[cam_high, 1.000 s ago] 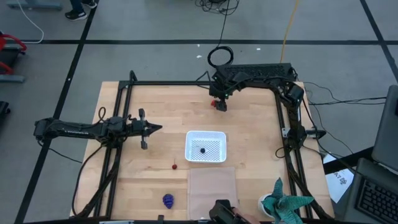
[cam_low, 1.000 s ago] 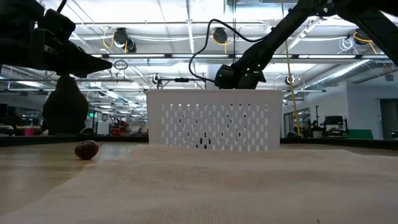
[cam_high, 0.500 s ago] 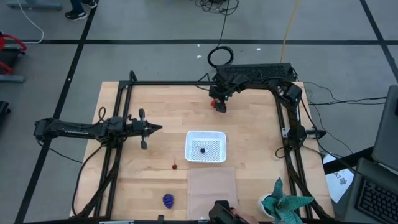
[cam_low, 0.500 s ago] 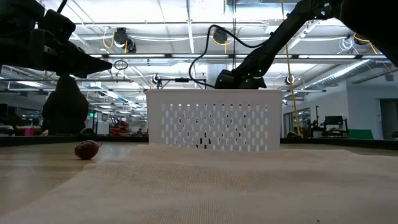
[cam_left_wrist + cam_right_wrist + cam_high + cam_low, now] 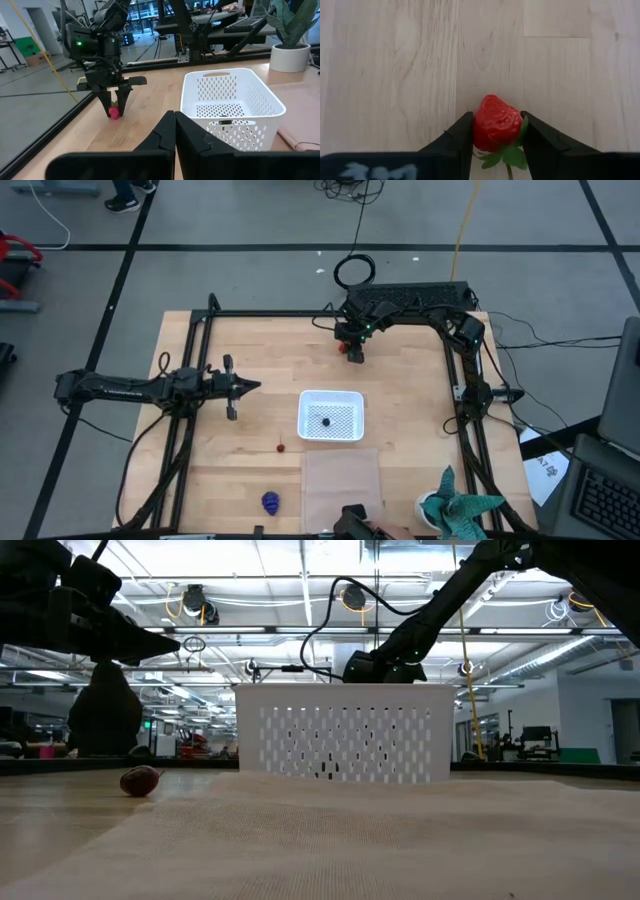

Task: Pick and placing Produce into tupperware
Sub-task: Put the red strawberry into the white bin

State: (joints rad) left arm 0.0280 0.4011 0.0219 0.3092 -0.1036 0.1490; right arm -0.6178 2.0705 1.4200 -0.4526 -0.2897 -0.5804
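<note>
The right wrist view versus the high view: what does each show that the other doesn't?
Only the right wrist view shows the right tool with a finger on each side of the strawberry, and its green leaves. Only the high view shows the tupperware holding a dark berry, the cherry, the grape bunch and the left tool. Both show the strawberry on the wooden table.

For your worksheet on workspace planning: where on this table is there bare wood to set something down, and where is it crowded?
Free: the wood between the strawberry, held by the right gripper, and the white tub; also the tub's right side. Crowded: near the left gripper, cherry and grape bunch.
</note>
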